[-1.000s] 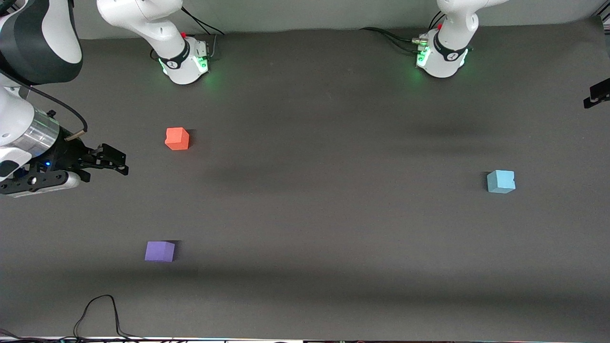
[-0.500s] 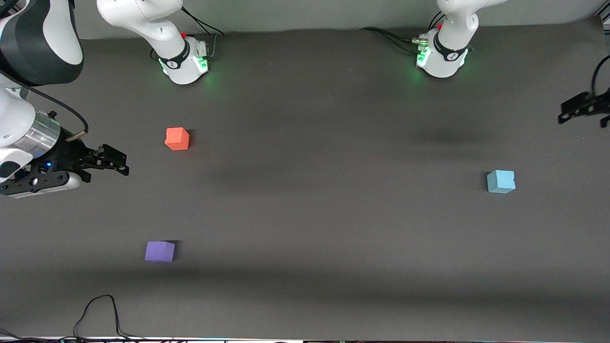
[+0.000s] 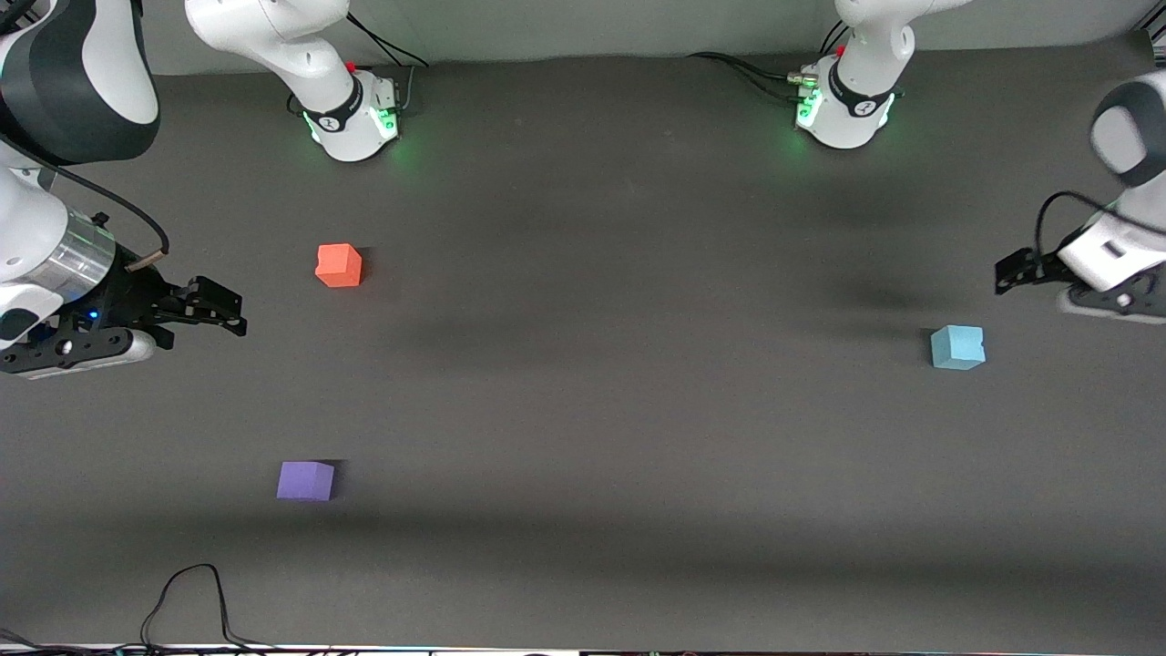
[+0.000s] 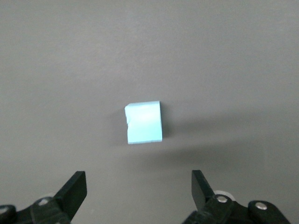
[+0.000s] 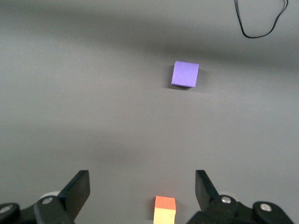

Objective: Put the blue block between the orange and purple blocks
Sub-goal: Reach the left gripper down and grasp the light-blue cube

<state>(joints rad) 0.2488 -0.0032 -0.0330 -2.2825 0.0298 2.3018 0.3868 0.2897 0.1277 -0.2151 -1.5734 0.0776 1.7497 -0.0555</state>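
- The left gripper [image 4: 138, 192] hangs in the air with its jaws spread wide and empty, over the table [image 3: 619, 410] at the left arm's end; the blue block [image 3: 957, 347] lies on the table just beside it, untouched
- The right gripper [image 5: 142, 192] hangs with jaws wide and holds nothing, at the right arm's end, where that arm waits
- The orange block [image 3: 339, 265] and the purple block [image 3: 305, 480] lie well apart; the purple one is nearer the front camera; a black cable [image 3: 187, 601] loops near the table's edge
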